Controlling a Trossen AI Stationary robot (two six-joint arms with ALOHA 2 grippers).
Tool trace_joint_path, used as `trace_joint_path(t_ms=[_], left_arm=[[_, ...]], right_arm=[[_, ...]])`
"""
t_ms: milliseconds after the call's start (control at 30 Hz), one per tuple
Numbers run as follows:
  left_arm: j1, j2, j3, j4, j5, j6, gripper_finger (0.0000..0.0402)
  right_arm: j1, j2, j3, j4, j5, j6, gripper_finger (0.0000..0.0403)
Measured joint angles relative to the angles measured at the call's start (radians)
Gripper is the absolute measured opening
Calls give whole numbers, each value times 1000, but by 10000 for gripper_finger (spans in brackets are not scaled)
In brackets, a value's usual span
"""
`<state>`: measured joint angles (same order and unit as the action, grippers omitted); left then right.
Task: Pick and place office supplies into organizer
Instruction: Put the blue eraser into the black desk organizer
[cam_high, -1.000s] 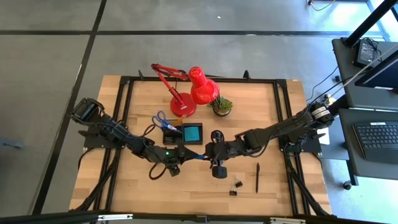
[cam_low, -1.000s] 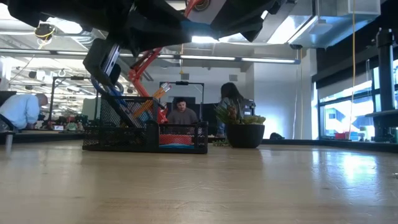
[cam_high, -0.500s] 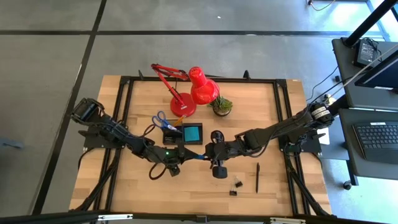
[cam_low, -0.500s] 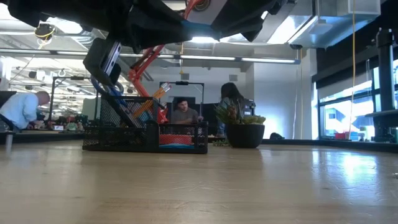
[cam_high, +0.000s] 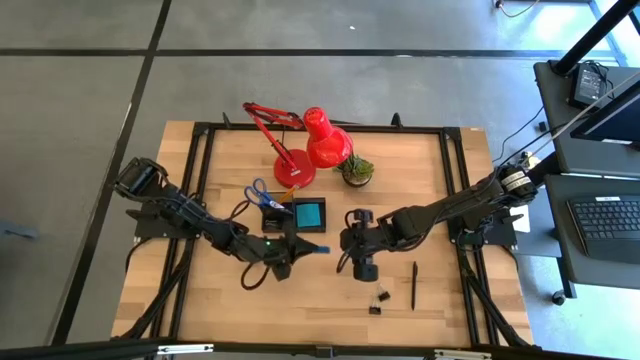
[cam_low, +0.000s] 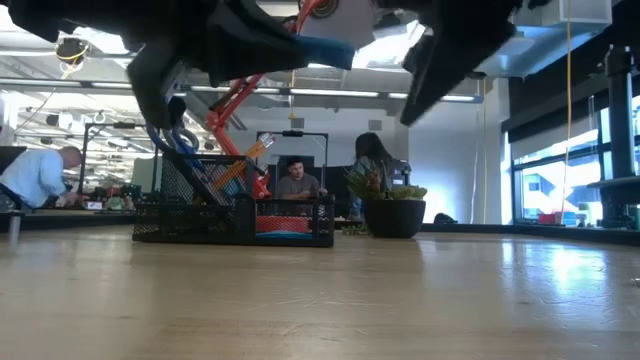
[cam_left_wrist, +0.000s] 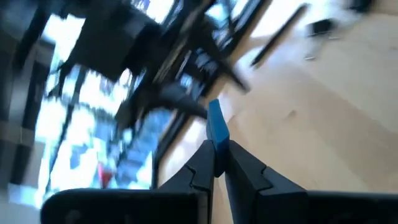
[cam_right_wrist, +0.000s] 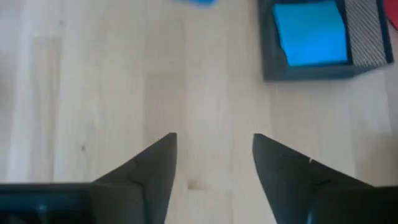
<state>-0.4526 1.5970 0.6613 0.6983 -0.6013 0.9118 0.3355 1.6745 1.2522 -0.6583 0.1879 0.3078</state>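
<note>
Beyond my desk (cam_high: 230, 300) I see an office with people seated at far tables, seen level from the low camera. The desk is pale wood inside a black frame.

The eraser (cam_left_wrist: 217, 129) is a small, flat, bright blue slab. My left claw (cam_left_wrist: 216, 163) has it: the two dark fingers are nearly closed, pinching its lower end, and it sticks up beyond the tips. From above, that claw (cam_high: 312, 249) hangs over the middle of the desk, just in front of the organizer (cam_high: 283, 216), a black mesh box whose square tray holds the blue note pad (cam_high: 309, 212).

My right claw (cam_right_wrist: 213, 163) is spread wide with bare wood between the fingers; it grips nothing. From above it sits (cam_high: 348, 240) just right of the left one.

By count: one eraser, one note pad, one pair of blue-handled scissors (cam_high: 260, 192) standing in the organizer, one pen (cam_high: 414, 284) and two binder clips (cam_high: 378, 299) lying near the front edge, right of middle. One red lamp (cam_high: 305, 145) and one potted plant (cam_high: 357, 170) stand toward the back edge.
</note>
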Motion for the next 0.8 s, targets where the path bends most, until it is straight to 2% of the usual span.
trace_joint_path(t_ms=[200, 300, 433, 600, 800], left_arm=[[1, 0, 0, -112, -223, -357, 20], [0, -2, 0, -249, -265, -538, 20], [-5, -46, 0, -479, -228, -781, 20], [-11, -147, 0, -724, -86, -1041, 20], [5, -203, 0, -941, -54, -1272, 20]], right_arm=[[0, 0, 0, -15, 6, 25, 226], [-2, 0, 0, -16, 6, 24, 227], [-6, 1, 0, -19, 6, 22, 227], [-6, 1, 0, -18, 6, -4, 227], [-18, 1, 0, -12, 6, -4, 227]])
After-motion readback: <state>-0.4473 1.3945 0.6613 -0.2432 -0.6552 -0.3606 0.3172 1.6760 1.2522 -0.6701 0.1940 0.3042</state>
